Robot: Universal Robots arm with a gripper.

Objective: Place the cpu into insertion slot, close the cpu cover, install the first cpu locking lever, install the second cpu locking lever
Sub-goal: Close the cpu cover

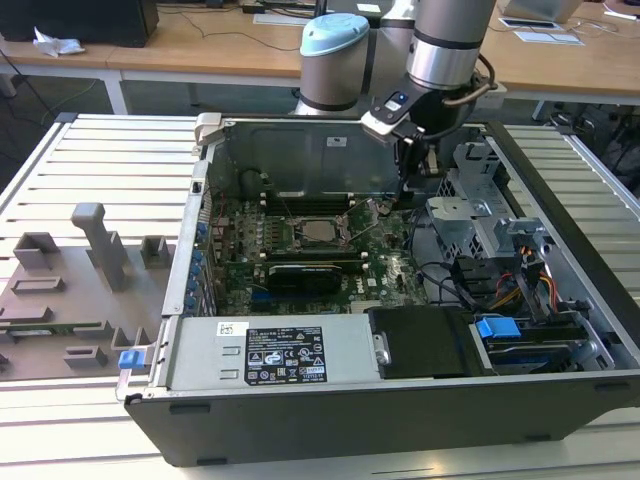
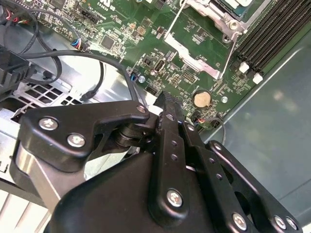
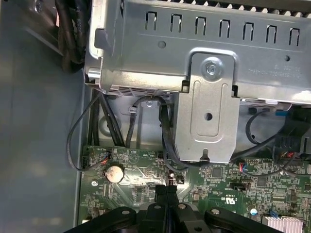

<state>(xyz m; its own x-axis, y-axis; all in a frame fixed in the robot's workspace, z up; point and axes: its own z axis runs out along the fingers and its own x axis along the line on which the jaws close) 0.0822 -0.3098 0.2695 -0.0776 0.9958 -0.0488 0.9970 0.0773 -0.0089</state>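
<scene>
Pretty crowded in there. In the exterior view the end effector [image 1: 413, 168] is hung inside the open case [image 1: 560, 195] on the slatted desk [image 1: 90, 160]. It is at roughly 2 o'clock from the cpu [image 1: 318, 232], which is seated in its socket.

A silver drive cage [image 1: 462, 215] and a tangle of black cables [image 1: 450, 275] are packed in at 3 o'clock of the cpu. A long black card [image 1: 305, 275] is laid at 6 o'clock.

In the first wrist view the fingers [image 3: 159, 194] are seen pressed together, with nothing between them.

The cpu cover [image 2: 194, 57] is made out far better in the second wrist view than in the exterior view. It is flipped open off the socket, with green board seen through its frame. A coin battery [image 2: 201, 98] is found just beside the fingertip there. The socket is cut off at that picture's edge, and the locking levers can't be told apart.
</scene>
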